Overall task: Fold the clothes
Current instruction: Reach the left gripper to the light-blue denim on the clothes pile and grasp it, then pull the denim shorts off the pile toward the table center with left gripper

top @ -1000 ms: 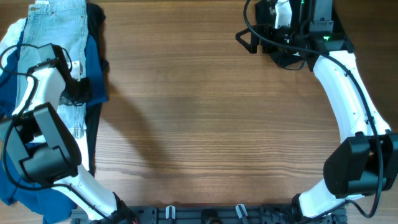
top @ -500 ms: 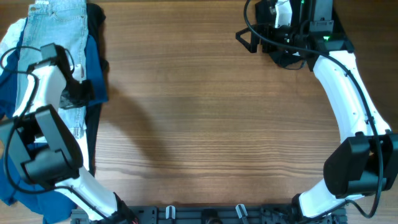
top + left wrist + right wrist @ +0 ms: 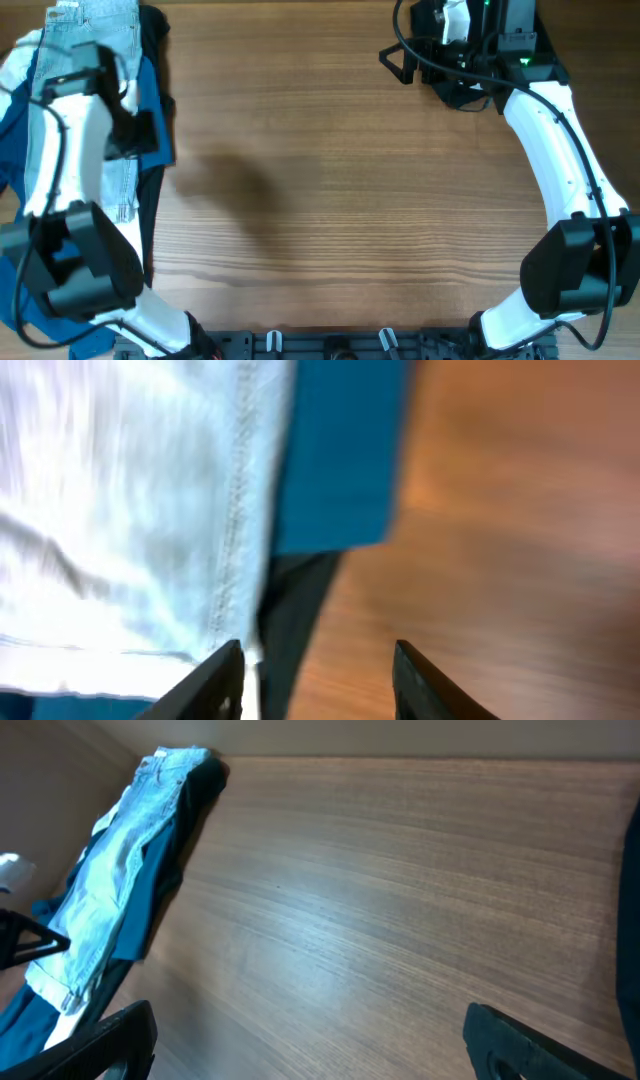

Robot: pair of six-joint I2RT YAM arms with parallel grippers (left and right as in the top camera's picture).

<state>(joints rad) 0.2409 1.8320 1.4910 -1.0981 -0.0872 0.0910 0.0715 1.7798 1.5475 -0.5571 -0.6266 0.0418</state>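
**Two open grippers, one unfolded heap at the table's left edge**

Overhead: the pale-blue washed denim shorts (image 3: pixel 100 22) lie lengthwise in a heap at the left edge of the brown wooden table (image 3: pixel 340 200). They rest on a teal-blue garment (image 3: pixel 158 95). A black garment (image 3: pixel 155 25) runs along the heap's right border, and a white garment (image 3: pixel 14 68) shows at its left. The left gripper (image 3: pixel 135 132) hangs over that right border. The right gripper (image 3: pixel 398 65) sits at the far side of the table, well apart from the heap, with bare wood between.

Left wrist: the picture is blurred. The jaws stand apart with nothing between them. Below them are a denim seam, the teal-blue edge, a strip of black cloth and bare wood.

Right wrist: the fingers are spread wide and empty. They look along the bare table toward the heap in the far corner.

The step in hand appears to be lifting one garment out of the heap, most likely the shorts. To do it well, the left gripper should come down further in, on the denim itself. At the border it could pinch the black or teal layer underneath as well. A grip on the waistband or side seam would let the shorts trail flat as they are drawn to the open middle. There the right gripper could take the opposite side.
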